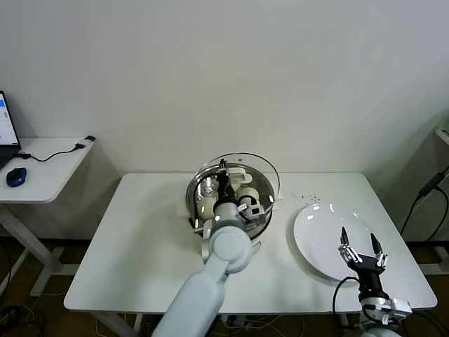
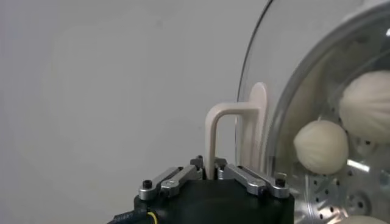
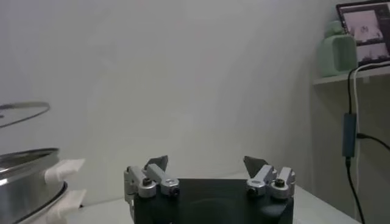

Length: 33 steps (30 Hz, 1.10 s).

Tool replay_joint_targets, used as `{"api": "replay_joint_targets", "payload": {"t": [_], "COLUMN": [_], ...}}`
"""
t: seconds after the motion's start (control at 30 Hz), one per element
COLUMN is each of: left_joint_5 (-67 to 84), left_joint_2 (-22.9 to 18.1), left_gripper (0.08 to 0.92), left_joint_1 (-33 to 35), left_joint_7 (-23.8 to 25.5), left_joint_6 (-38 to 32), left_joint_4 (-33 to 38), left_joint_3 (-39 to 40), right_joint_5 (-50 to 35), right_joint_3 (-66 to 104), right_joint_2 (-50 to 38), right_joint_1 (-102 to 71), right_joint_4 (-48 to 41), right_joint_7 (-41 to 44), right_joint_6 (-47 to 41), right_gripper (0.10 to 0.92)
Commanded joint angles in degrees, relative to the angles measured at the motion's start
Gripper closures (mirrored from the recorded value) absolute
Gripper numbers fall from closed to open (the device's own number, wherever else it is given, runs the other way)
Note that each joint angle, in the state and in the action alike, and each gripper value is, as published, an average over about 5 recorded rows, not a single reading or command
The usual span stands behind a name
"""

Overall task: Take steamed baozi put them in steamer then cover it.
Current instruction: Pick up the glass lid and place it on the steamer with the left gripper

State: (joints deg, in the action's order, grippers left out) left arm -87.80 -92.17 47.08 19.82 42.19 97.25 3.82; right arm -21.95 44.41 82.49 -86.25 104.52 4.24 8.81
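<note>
Left wrist view: left end effector (image 2: 213,176) clamped on the cover (image 2: 259,131) handle above the steamer (image 1: 210,203) — level it, centre, lower gently, while the right end effector (image 1: 363,250) waits, fingers apart.

No legible text, labels, brands or numbers on any item. A screen (image 3: 364,30) on a shelf off to the side shows content too small to read. The laptop display (image 1: 7,119) likewise cannot be read.

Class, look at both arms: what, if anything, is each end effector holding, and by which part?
The left end effector holds the glass lid by its cream handle, above the steamer. The right end effector, open over the white plate, holds nothing.
</note>
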Motion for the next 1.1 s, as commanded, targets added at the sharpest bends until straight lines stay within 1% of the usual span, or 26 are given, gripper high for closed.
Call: {"api": "replay_joint_targets", "payload": {"t": [0.03, 0.2, 0.6, 0.8, 1.1], "left_joint_5": [-2.1, -3.1, -2.7, -3.5, -3.7], "left_joint_2": [-2.8, -2.8, -2.8, -2.8, -2.8], "left_gripper": [0.833, 0.833, 0.833, 0.833, 0.833], "left_joint_1": [-1.0, -1.3, 0.1, -0.1, 0.4], "left_joint_7": [-3.1, -4.6, -4.3, -4.7, -3.9], "left_joint_6": [2.1, 1.7, 1.4, 0.8, 0.2], "left_joint_4": [-5.1, -6.4, -6.3, -7.5, -8.2], "left_joint_3": [0.3, -1.0, 0.4, -0.1, -0.4], "right_joint_5": [0.7, 1.2, 1.5, 1.5, 1.5], "right_joint_3": [-0.6, -0.7, -0.9, -0.9, -1.0], "right_joint_2": [0.0, 0.0, 0.2, 0.3, 0.2], "right_joint_1": [0.5, 0.3, 0.6, 0.5, 0.7], "right_joint_4": [-0.4, -0.2, -0.4, -0.7, -0.9], "right_joint_7": [0.0, 0.0, 0.0, 0.0, 0.0], "right_joint_6": [0.0, 0.0, -0.1, 0.1, 0.1], "right_gripper": [0.203, 0.203, 0.203, 0.203, 0.203]}}
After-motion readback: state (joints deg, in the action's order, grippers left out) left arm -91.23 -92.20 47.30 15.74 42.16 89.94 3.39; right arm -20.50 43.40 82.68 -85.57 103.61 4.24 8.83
